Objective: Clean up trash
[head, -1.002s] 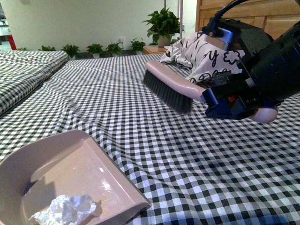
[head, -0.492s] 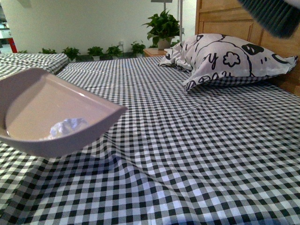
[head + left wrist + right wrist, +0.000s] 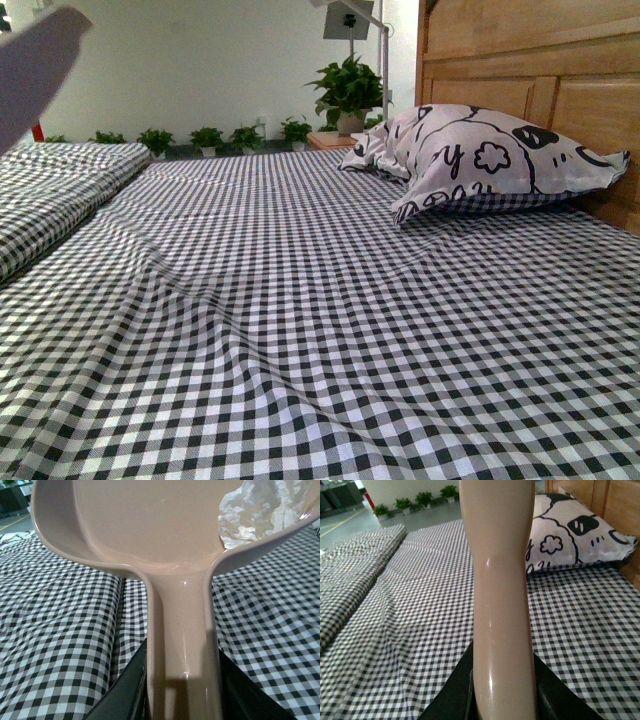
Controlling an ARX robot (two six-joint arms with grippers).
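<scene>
The trash lies in the pan of the dustpan, whose handle the left tool clamps, so the carry-away step seems underway; next, tip it level into a bin, while the right tool grips the brush handle.

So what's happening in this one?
A two-armed robot is cleaning trash off a bed with a checkered sheet. The left gripper holds a beige dustpan by its handle, lifted above the sheet, with the crumpled white paper wad lying inside. The right gripper holds a beige handle of the same colour; its far end is out of view. The patterned pillow sits untouched by the wooden headboard.
</scene>
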